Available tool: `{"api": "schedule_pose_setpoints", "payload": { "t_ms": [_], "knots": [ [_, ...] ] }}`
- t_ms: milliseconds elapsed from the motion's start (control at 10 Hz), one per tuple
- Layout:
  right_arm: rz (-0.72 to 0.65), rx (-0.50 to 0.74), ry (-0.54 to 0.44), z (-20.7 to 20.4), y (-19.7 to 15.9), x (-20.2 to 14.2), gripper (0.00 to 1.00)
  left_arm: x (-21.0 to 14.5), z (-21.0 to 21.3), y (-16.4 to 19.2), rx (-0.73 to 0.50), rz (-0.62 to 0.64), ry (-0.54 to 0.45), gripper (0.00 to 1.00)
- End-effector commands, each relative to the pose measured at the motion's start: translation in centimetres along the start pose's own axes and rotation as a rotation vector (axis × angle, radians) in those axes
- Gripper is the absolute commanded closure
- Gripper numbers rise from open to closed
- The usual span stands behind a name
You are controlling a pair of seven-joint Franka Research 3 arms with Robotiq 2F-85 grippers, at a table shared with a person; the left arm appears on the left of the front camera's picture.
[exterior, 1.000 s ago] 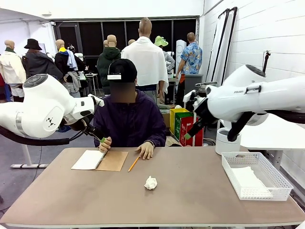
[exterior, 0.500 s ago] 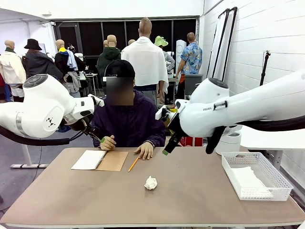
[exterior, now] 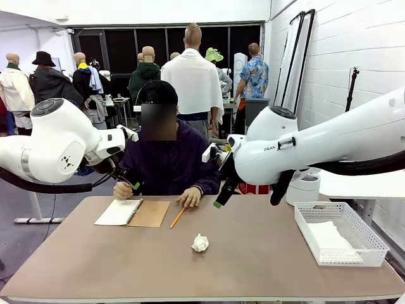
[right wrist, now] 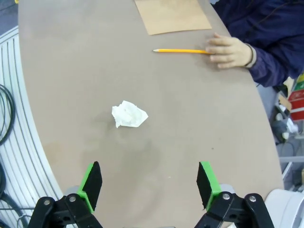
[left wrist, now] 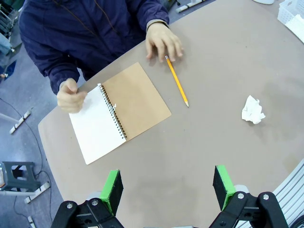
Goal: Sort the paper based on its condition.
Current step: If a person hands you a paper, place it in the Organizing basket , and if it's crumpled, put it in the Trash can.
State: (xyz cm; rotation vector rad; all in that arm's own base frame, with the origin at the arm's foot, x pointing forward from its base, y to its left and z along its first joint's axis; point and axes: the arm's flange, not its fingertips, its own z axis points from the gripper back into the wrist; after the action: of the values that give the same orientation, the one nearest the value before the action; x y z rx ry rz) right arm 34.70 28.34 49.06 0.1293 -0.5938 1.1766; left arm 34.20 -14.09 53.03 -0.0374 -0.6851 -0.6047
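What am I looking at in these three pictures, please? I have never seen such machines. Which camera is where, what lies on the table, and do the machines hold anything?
Two white robot arms share a table with a seated person. The front picture looks across the table at that person. The other two come from cameras on each arm's wrist, looking down past its green-padded jaws. The left gripper and the right gripper are both open and hold nothing. On the table lie a crumpled paper ball, a yellow pencil, an open spiral notebook and a white mesh basket with flat white sheets inside. The person's hands rest by the notebook and the pencil.
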Motion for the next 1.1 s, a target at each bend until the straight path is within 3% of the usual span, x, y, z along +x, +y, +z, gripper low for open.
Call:
{"api": "schedule_pose_setpoints", "payload": {
  "t_ms": [0,300,1000],
  "knots": [
    [-0.015,0.008,-0.004,0.1,0.1,-0.4,0.0,-0.1,0.0,0.1,0.0,0.001,0.001,0.0],
    [0.057,0.015,0.045,-3.6,0.2,1.5,0.0,-0.1,0.0,0.1,0.0,0.001,0.001,0.0],
    [0.193,0.201,0.201,-12.7,2.1,2.8,0.0,-0.1,0.0,0.1,0.0,0.001,0.001,0.0]
  ]
}}
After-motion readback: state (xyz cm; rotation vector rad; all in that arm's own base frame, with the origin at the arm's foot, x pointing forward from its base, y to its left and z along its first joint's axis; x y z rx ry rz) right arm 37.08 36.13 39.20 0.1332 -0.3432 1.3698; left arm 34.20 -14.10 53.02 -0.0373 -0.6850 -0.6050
